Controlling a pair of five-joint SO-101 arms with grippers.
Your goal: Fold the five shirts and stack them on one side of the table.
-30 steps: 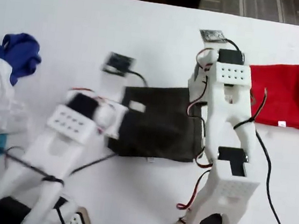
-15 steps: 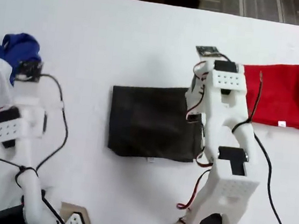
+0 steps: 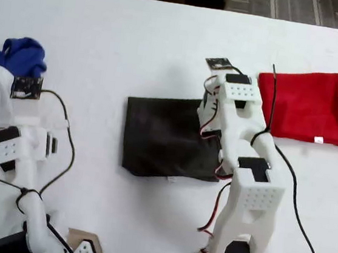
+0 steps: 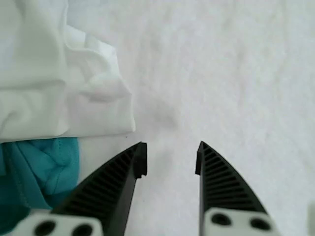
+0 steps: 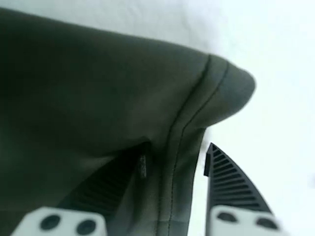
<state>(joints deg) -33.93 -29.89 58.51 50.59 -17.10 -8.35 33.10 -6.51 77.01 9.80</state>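
I am watching the dark shirt [image 3: 164, 138] lying folded mid-worktop [image 3: 136, 37], with the red shirt [image 3: 309, 106] folded toward 2 o'clock. My right gripper [image 5: 177, 150] is sitting at the dark shirt's 3 o'clock edge, parted, the hem running between its fingers. My left gripper [image 4: 172, 147] is hanging wide open over bare worktop at 9 o'clock, just beside the crumpled white shirt [image 4: 49, 73] and teal shirt [image 4: 39, 167]. The blue shirt [image 3: 21, 55] is lying at 10 o'clock.
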